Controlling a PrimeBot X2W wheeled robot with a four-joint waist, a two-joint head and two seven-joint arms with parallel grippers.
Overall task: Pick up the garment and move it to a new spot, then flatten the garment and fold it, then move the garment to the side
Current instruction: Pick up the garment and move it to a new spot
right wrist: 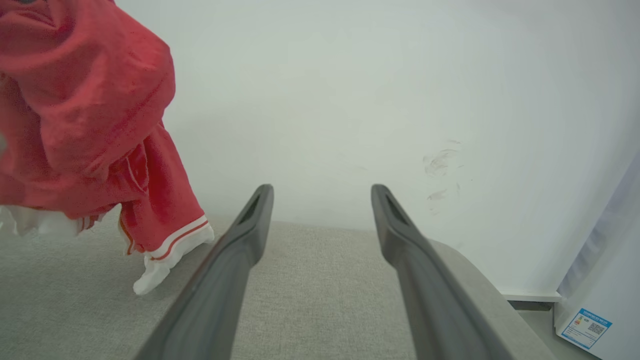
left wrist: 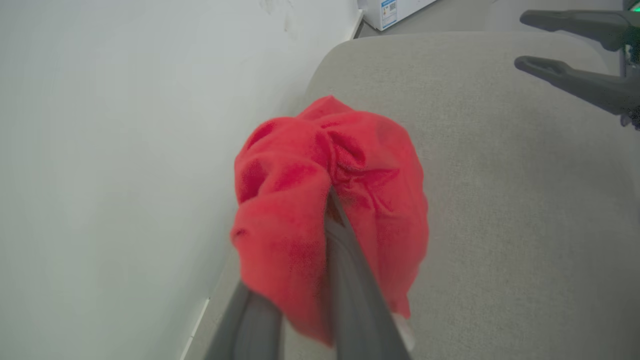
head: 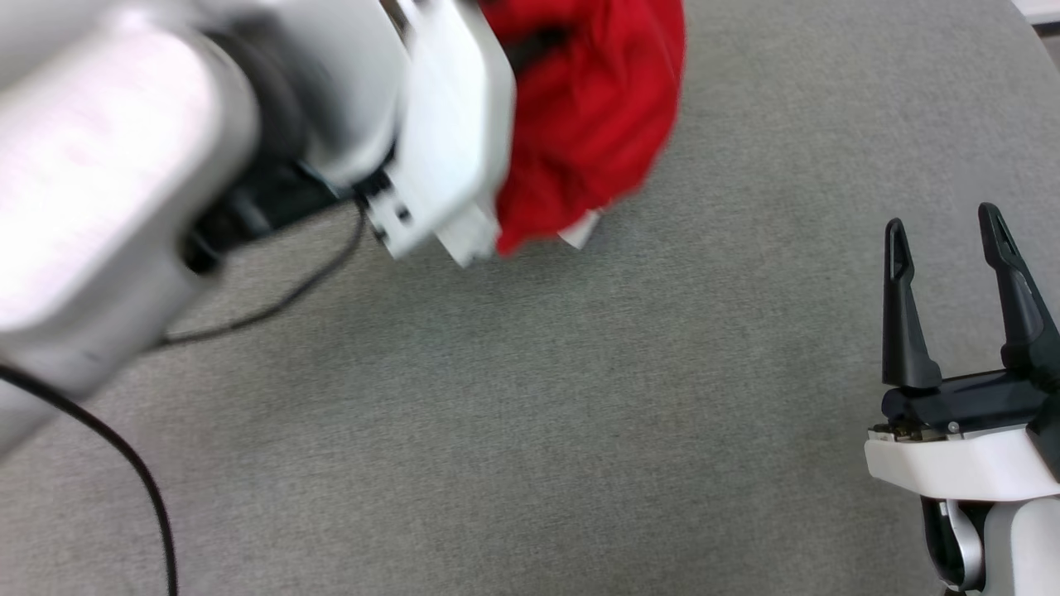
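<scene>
Blurred, seemingly white left forearm (head: 108, 207) with a black cable (head: 141, 480); right tool (head: 942, 217) has dark tapered fingers (head: 903, 323).

The garment (head: 592, 108) is soft, matt cloth. The surface (head: 530, 397) is covered in woven fabric, matt and faintly coarse. The right end effector (head: 942, 217) looks like smooth matt plastic. The wall (right wrist: 350, 75) is smooth, lightly scuffed.

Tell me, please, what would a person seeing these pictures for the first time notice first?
The bright red garment stands out first: it hangs bunched in a ball, pinched by the left gripper, above the far part of the grey fabric surface. Next comes the right gripper at the lower right of the head view, its two dark fingers spread wide and empty.
</scene>
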